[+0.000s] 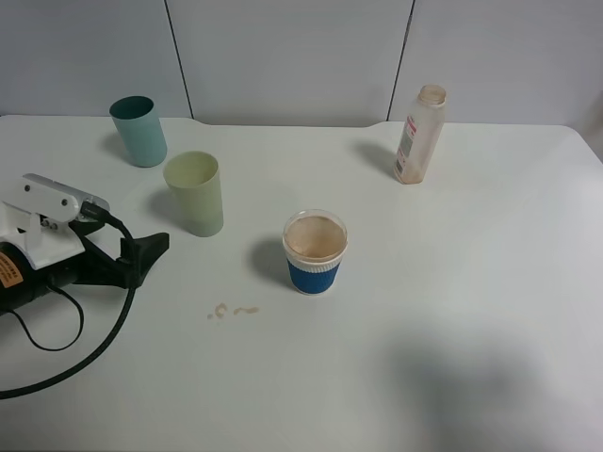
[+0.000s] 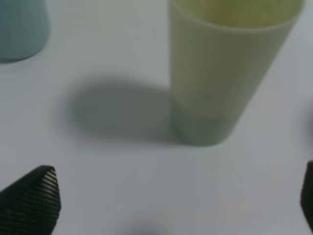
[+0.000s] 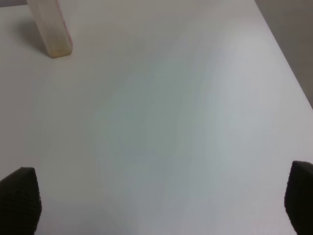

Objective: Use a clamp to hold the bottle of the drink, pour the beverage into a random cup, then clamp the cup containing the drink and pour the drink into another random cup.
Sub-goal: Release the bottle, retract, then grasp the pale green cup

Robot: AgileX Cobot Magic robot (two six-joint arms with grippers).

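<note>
The bottle (image 1: pixel 420 135) stands capless at the back right of the table, and its base (image 3: pixel 50 29) shows far from my right gripper (image 3: pixel 159 200), which is open over bare table. The pale yellow-green tumbler (image 1: pixel 195 193) stands left of centre, just ahead of my open left gripper (image 1: pixel 149 256) and apart from it. In the left wrist view the tumbler (image 2: pixel 220 73) rises beyond the open gripper (image 2: pixel 171 205). The blue-sleeved paper cup (image 1: pixel 315 251) sits mid-table with a brown inside. I cannot make out the drink in any vessel. My right gripper is out of the high view.
A teal tumbler (image 1: pixel 138 130) stands at the back left, behind the yellow-green one, and shows at the edge of the left wrist view (image 2: pixel 22 27). Small brown drops (image 1: pixel 231 310) lie on the white table (image 1: pixel 471 282). A black cable (image 1: pixel 94 348) loops at the front left.
</note>
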